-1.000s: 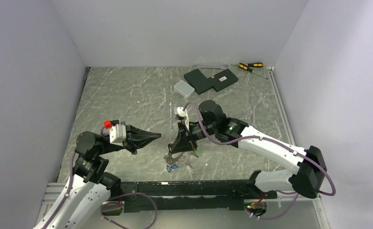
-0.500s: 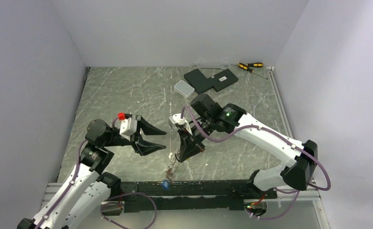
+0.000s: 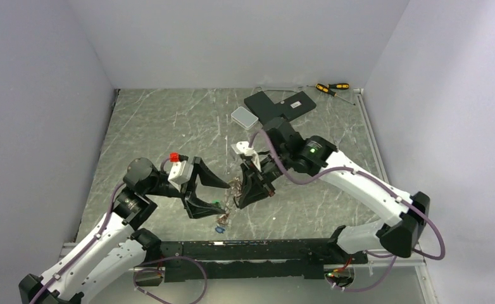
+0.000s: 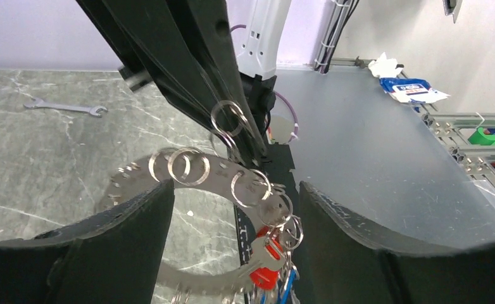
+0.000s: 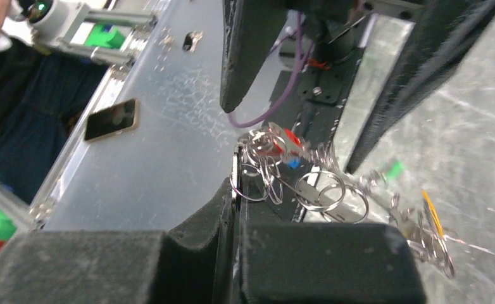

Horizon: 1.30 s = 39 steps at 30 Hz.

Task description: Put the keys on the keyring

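Observation:
My right gripper [image 3: 238,201] is shut on the rim of the keyring [image 3: 234,185], a flat silver ring held off the table. Small split rings and keys [image 3: 221,220] dangle from it. In the left wrist view the keyring [image 4: 194,172] hangs between my open left fingers [image 4: 137,215], with red and blue keys [image 4: 267,273] low on it. My left gripper [image 3: 208,196] stands open round the ring's left side, and I cannot tell if it touches. The right wrist view shows the right gripper [image 5: 235,190] pinching the keyring [image 5: 324,193], with green and orange keys [image 5: 394,170] further out.
A silver wrench [image 4: 61,107] lies on the marble table. At the back are a black box [image 3: 280,106], a small white box [image 3: 244,117] and screwdrivers [image 3: 332,88]. A phone [image 5: 111,119] lies on the grey bench beyond the table's near edge.
My left gripper has opened and moved right until its fingers straddle the ring. My right gripper has shifted and turned with the ring, and the keys swing beneath it.

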{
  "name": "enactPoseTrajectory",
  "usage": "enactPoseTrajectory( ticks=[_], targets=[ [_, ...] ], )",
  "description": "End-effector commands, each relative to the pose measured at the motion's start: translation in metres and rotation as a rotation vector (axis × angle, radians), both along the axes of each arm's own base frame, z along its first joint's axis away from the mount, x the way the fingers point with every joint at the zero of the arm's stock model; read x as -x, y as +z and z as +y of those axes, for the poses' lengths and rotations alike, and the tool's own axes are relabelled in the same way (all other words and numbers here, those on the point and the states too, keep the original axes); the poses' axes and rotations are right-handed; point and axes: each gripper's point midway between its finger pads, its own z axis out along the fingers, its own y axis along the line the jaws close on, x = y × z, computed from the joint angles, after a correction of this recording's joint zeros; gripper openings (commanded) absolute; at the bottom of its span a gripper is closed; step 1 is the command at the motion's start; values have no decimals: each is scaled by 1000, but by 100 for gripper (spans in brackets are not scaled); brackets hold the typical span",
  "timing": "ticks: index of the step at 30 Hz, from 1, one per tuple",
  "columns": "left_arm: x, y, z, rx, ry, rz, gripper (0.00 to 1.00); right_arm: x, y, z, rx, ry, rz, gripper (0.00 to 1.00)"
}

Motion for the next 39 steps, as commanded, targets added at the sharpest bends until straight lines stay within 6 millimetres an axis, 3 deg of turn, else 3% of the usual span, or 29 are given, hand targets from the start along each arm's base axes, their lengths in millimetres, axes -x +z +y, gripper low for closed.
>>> enactPoseTrajectory(
  ticks=[1, 3, 5, 9, 12, 15, 20, 24, 27, 32, 36, 39],
  targets=[
    [0, 6, -3, 8, 5, -2, 85, -22, 59, 7, -198, -154, -20, 0],
    [-5, 3, -3, -5, 42, -5, 94, -39, 76, 6, -220, -264, 31, 0],
    [-27, -1, -2, -26, 176, -5, 99, -54, 92, 6, -226, -373, 83, 0],
    [-58, 0, 7, -47, 373, -41, 99, -95, 110, 7, -200, -670, 249, 0],
    [-70, 10, 18, -36, 487, -80, 99, -115, 113, 6, -200, -810, 375, 0],
    [-76, 30, 28, 6, 567, -89, 92, -128, 114, -1, -232, -938, 432, 0],
    [-89, 59, 38, 90, 687, 12, 83, -151, 103, -15, -351, -1125, 558, 0],
    [-92, 67, 34, 119, 687, 87, 81, -152, 102, -16, -441, -1119, 625, 0],
    [-101, 69, 34, 146, 727, 154, 78, -139, 111, -8, -500, -988, 537, 0],
    [-121, 69, 35, 154, 823, 340, 63, -135, 93, 3, -455, -915, 493, 0],
    [-108, 76, 16, 181, 674, 314, 64, -128, 88, 10, -451, -838, 505, 0],
    [-110, 72, 12, 181, 662, 323, 60, -124, 86, 14, -442, -802, 506, 0]
  ],
)
